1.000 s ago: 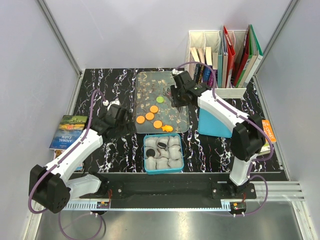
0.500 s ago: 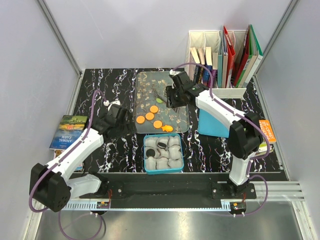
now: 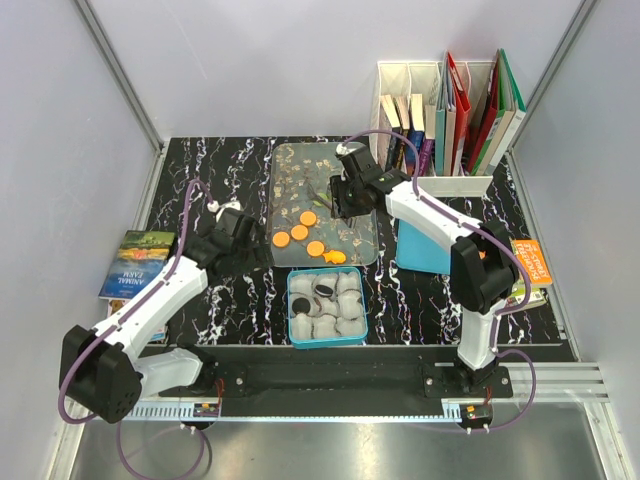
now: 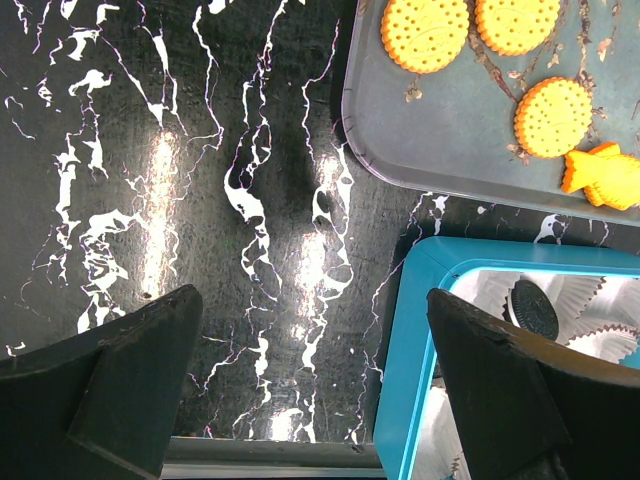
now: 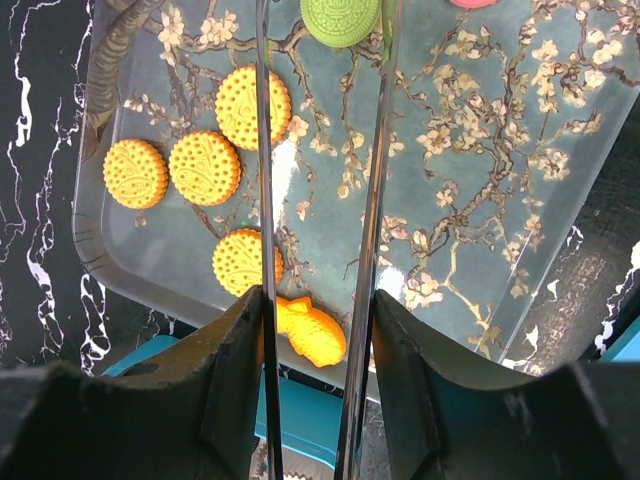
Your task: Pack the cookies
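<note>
Our left gripper [image 4: 312, 345] hangs wide apart off the near-left corner of the tray [image 4: 450, 150]. Orange cookies [image 5: 205, 167] lie on its near part. Farther in, our right gripper [image 5: 320, 320] clamps tongs [image 5: 262, 180] astride the green cookie [image 5: 340, 18]. We should squeeze gently and squarely.

Top view. Book [image 3: 135, 262], lying flat at far left: cover title in pale capitals, appearing to read "ANIMAL FARM". Orange book [image 3: 534, 262], far right: dark printed lettering, too small to read. Upright book spines [image 3: 404, 112], rear right: illegible.
</note>
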Motion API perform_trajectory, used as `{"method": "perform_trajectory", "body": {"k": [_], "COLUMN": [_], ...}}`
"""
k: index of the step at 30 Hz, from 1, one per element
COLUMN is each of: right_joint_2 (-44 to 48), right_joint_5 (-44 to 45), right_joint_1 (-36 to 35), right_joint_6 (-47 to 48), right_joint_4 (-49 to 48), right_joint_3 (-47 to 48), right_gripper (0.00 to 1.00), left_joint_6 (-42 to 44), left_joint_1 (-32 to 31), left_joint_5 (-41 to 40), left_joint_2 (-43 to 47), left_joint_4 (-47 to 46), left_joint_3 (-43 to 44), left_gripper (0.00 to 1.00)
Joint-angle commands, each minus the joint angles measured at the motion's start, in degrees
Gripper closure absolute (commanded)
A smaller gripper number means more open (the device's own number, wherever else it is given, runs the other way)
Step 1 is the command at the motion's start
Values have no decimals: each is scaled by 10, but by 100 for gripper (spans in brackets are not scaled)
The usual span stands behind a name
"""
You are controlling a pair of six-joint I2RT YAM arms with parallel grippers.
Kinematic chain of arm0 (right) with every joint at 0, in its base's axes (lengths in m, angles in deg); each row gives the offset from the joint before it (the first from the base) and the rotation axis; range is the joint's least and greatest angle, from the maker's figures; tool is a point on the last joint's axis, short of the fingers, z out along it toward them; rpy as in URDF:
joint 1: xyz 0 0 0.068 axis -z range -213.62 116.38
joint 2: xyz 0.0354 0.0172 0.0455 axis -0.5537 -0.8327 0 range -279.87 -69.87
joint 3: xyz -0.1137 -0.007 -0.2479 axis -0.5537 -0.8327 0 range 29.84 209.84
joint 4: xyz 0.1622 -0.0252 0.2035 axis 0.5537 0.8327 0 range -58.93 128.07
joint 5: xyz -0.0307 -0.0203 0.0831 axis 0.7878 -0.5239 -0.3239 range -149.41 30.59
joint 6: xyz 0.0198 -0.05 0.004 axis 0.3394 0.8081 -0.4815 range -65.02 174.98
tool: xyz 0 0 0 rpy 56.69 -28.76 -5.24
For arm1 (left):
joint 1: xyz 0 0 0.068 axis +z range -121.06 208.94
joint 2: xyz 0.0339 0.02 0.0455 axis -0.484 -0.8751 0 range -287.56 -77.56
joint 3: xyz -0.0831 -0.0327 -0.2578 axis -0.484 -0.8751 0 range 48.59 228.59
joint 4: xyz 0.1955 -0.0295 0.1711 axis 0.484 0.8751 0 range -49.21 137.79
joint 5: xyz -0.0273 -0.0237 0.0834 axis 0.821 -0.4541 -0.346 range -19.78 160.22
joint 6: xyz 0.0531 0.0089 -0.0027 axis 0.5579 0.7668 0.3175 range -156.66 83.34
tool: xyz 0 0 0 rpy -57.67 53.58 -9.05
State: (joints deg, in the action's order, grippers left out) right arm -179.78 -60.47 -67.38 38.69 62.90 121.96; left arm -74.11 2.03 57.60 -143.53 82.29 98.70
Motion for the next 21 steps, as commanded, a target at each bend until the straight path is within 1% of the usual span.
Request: {"method": "perform_trajectory", "body": {"k": [1, 14, 21], "right_joint_2": [-6, 14, 29], "right_joint_5": [9, 9, 7], "right_joint_1": [-3, -5, -13], "right_joint_6": [2, -5, -10], "right_joint_4": [-26, -41, -45], "right_joint_3": [-5, -71, -74], "right_gripper": [51, 52, 51], "left_joint_6": [7, 6, 4], "left_joint_1": [-2, -2, -2], "left_joint_5": [7, 12, 13], "left_joint_2": [-3, -6, -7], "left_joint_4": [-10, -10, -10], "left_joint_3": [10, 11, 10], "left_gripper": [1, 1, 1]}}
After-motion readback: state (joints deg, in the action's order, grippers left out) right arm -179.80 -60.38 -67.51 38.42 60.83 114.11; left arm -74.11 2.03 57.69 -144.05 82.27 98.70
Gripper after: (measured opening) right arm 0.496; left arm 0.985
